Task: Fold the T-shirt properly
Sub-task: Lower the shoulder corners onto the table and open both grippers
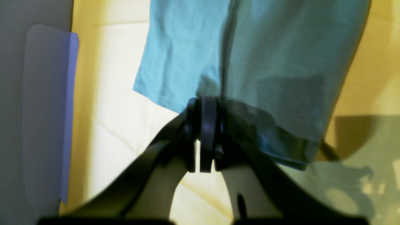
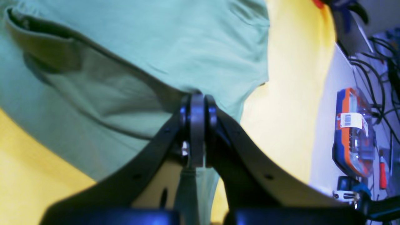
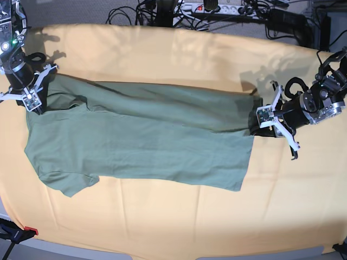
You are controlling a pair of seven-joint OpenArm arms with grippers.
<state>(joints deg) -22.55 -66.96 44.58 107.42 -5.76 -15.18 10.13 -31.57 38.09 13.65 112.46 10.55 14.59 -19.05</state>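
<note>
Nearest to us in the base view, a red-and-black clamp (image 3: 17,233) grips the counter's front left corner, where the yellow-orange cloth (image 3: 179,222) hangs over the counter edge. Beyond a bare strip of that cloth lies the T-shirt (image 3: 141,149), sage green, spread lengthwise across the middle of the counter. One short sleeve (image 3: 68,183) points toward the front edge near the left side, and the straight hem sits toward the right side. The far long edge of the shirt is doubled over on itself, forming a darker band that runs from one arm to the other.

Our left hand (image 3: 259,123), at the right side of the counter, has its jaws pressed together on the hem corner; in its wrist view (image 1: 203,104) the cloth (image 1: 100,93) shows beneath and the fabric (image 1: 250,62) hangs from the tips, with the stitched hem trailing off to one side. Our right hand (image 3: 33,105), near the far left corner, is likewise clamped narrow on the shirt at the shoulder end; in its wrist view (image 2: 197,101) the fabric (image 2: 140,62) fans out from the tips, with a fold opening near the upper left of that view.

Past the far edge of the counter, cables and a power strip (image 3: 209,7) lie on the floor. Off the counter's side, the right wrist view shows an orange and blue case (image 2: 353,131) with a barcode label.
</note>
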